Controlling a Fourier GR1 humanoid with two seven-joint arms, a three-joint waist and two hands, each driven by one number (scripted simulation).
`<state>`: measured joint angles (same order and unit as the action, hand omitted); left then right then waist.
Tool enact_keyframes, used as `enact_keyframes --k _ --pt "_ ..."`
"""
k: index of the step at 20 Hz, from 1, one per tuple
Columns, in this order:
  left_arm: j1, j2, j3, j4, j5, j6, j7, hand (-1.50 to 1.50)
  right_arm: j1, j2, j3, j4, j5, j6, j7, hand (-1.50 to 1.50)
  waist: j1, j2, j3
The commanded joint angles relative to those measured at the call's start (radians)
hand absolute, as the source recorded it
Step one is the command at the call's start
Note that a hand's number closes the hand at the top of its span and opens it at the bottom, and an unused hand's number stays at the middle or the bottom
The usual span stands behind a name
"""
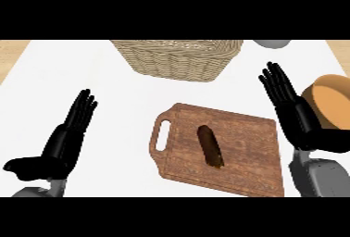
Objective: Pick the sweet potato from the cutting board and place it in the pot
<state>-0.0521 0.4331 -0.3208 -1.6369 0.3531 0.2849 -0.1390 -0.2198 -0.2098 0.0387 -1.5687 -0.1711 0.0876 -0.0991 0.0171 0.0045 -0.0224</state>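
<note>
My right hand (294, 111) has its black fingers straight and empty, raised beside the right edge of the brown wooden cutting board (236, 178), with the round orange-brown pot (327, 99) just behind it at the right edge. The long dark-brown sweet potato (210, 146) lies untouched mid-board, down and left of those fingertips, its long axis running nearly away from me. My left hand (65, 136) rests flat-fingered and empty well left, so I judge the right is nearer.
</note>
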Motion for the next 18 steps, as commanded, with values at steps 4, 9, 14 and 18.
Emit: enact_keyframes --k 4,9,14,18 --pt "0.011 0.154 0.087 0.144 -0.077 0.051 0.114 0.00 -0.034 -0.010 0.212 -0.009 0.428 -0.217 0.128 1.50 0.010 -0.004 0.016" --pt "0.096 0.181 0.087 0.230 -0.084 0.089 0.206 0.00 -0.080 -0.170 0.117 -0.062 0.760 -0.461 0.092 -1.50 -0.051 -0.034 0.011" --pt "0.056 0.206 0.108 0.268 -0.073 0.089 0.289 0.00 0.012 -0.026 0.336 -0.054 1.127 -0.658 0.173 -1.50 -0.048 -0.014 0.016" --pt "0.033 0.202 0.098 0.256 -0.081 0.109 0.346 0.00 0.064 0.074 0.448 -0.032 1.431 -0.677 0.341 -1.50 -0.057 -0.020 0.016"
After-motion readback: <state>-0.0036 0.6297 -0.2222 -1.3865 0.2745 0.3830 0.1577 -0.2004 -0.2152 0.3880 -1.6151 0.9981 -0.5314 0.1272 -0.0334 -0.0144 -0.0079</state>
